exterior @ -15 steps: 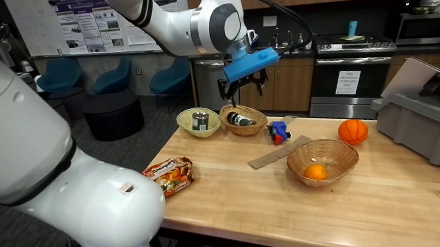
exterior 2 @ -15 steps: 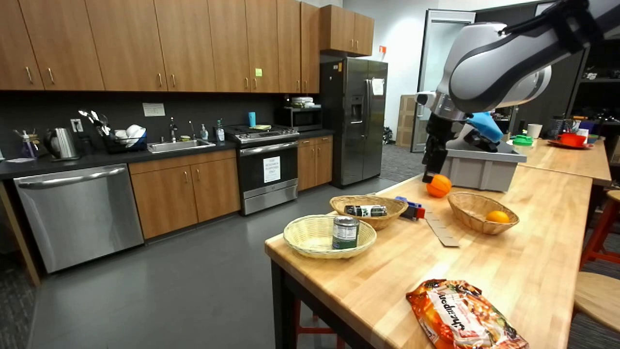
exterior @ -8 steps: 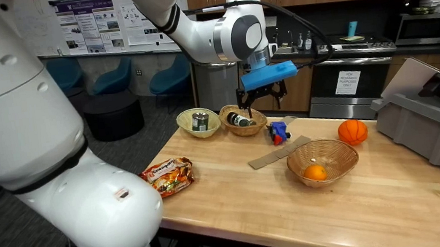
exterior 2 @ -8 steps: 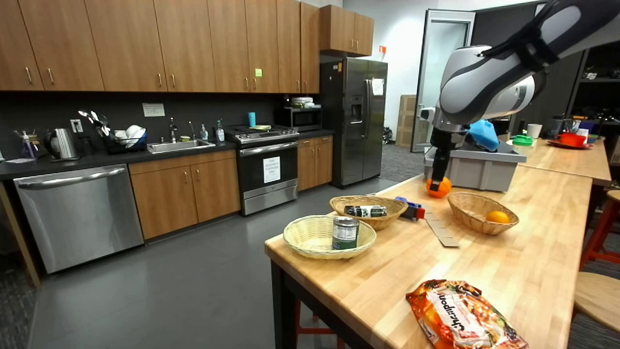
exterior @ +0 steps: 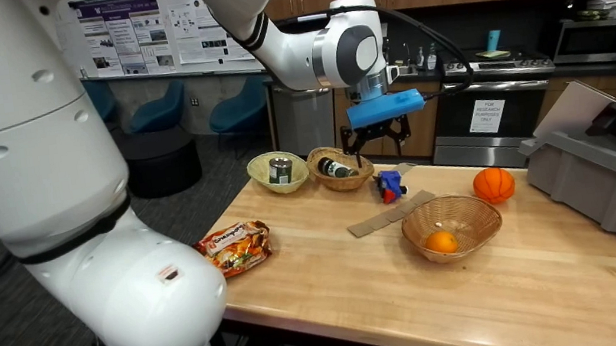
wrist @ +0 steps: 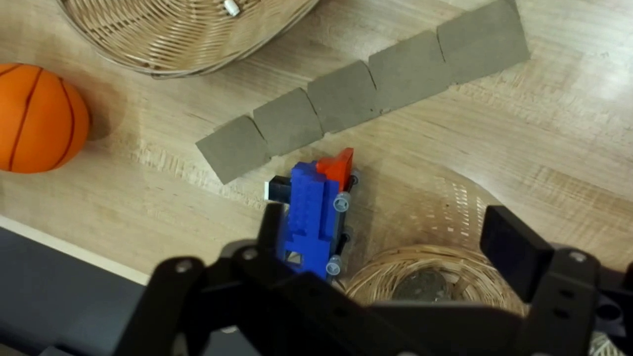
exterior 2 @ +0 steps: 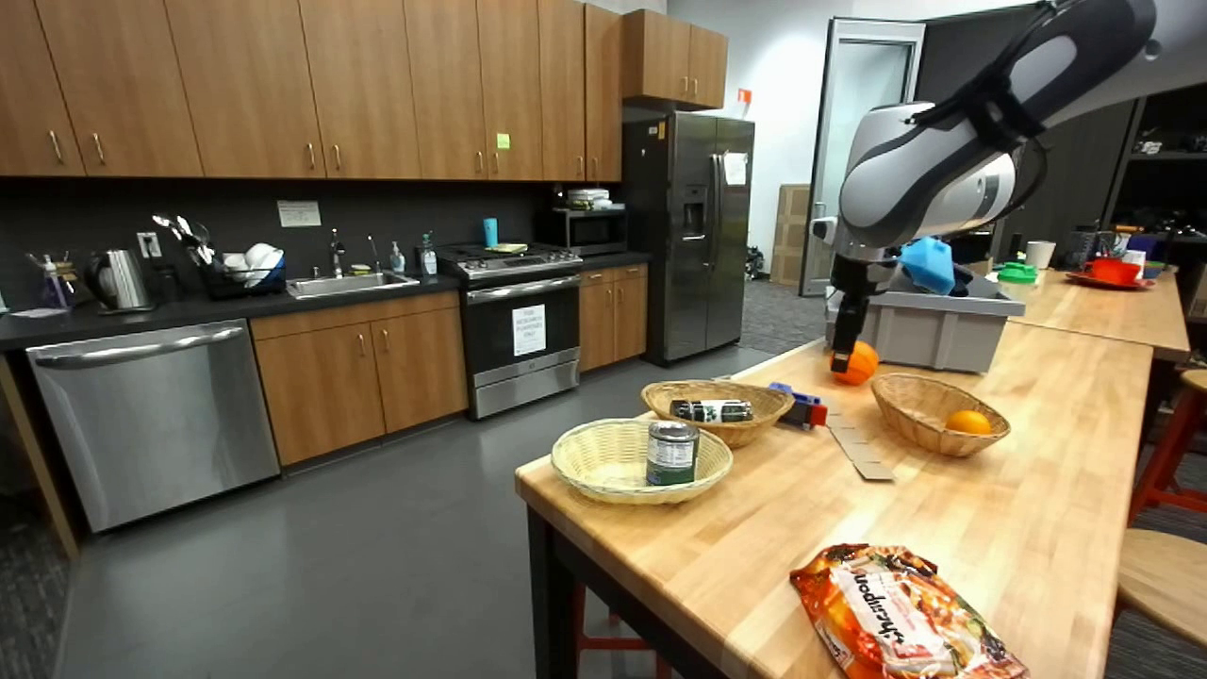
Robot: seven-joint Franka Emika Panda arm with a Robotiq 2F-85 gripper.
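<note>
Pincer (exterior: 379,156) spread wide, nothing in its hold; it hangs over the desk (exterior: 331,307) near one edge, tips down. In the wrist view my two fingers (wrist: 514,254) stand well apart, wood and wicker showing between. Nearest thing: toy (wrist: 309,212), blue-bodied, a red piece at one end, a black piece jutting from one flank, grey wheels along the other. It sits on the desk below me, toward the finger at the left of that view, its lower end hidden by the pincer. Just beside it is the jar basket (exterior: 339,184), a dark jar (exterior 2: 714,410) lying inside; whether toy and basket touch, I cannot tell. Past the toy's red end runs a cardboard strip (wrist: 346,94), flat, creased into sections.

Elsewhere on the desk: pale can basket (exterior 2: 603,457) next to the jar basket, its can (exterior 2: 671,455) upright; fruit basket (exterior: 471,218) holding an orange (exterior: 441,242) and a small white bit (wrist: 231,7); ball (exterior: 494,185) near both the fruit basket and the grey bin (exterior: 603,202); packet (exterior: 238,247) lying apart. In an exterior view the ball shows partly behind my pincer, by line of sight only: the wrist view puts them well apart.
</note>
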